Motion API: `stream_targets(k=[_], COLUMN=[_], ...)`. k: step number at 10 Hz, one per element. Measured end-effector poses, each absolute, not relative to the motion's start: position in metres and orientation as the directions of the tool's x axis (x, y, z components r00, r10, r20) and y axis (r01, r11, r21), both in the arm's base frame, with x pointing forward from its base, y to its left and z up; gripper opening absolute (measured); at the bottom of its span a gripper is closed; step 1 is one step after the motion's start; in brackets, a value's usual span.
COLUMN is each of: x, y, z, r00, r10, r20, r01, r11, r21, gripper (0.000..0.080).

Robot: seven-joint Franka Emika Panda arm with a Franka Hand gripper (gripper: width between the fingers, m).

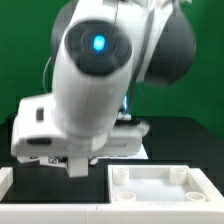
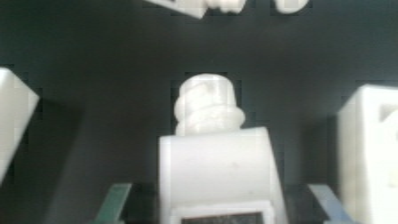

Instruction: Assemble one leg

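In the wrist view a white leg [image 2: 217,150] is held above the dark table between my fingers, with its ribbed rounded end pointing away and a black-and-white tag on its near end. My gripper [image 2: 221,200] is closed on the leg. Its fingertips [image 2: 118,200] stand either side of the leg and grip it. In the exterior view my arm [image 1: 95,70] fills the middle and partly hides the leg and the fingers.
The large white tray-like panel [image 1: 165,185] with a raised rim lies at the front on the exterior view's right. In the wrist view, white parts lie to either side [image 2: 15,110] [image 2: 370,130] and beyond the leg [image 2: 214,8].
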State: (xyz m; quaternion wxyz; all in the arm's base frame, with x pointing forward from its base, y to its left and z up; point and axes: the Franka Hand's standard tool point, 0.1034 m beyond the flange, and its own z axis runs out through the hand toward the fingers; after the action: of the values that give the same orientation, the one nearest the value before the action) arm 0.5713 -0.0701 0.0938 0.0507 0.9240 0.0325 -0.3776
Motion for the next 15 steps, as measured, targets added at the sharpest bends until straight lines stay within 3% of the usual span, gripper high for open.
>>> stream_targets(k=[1,5,6,9,13,15], x=[0.583,0.588,0.593,0.607,0.616,0.61], y=[-0.061,-0.055,-0.028,0.051,0.069,0.095], z=[0.098,0.094,0.091,0.125,0.122,0.118], r00=[0.789,0.929,0.959,0.994,0.961,0.871], r10=[0.013,0.034,-0.039,-0.109,-0.082,-0.083], r20=[-0.614,-0.369,-0.281,0.005,0.263,0.484], r01=[0.088,0.077,-0.008,-0.109,-0.083,-0.049], r11=[-0.992,-0.992,-0.993,-0.992,-0.997,-0.995], r21=[0.092,0.101,0.114,0.058,-0.008,-0.084], gripper=[0.0282,0.0284,0.0284,0.0284,0.0284,0.0284])
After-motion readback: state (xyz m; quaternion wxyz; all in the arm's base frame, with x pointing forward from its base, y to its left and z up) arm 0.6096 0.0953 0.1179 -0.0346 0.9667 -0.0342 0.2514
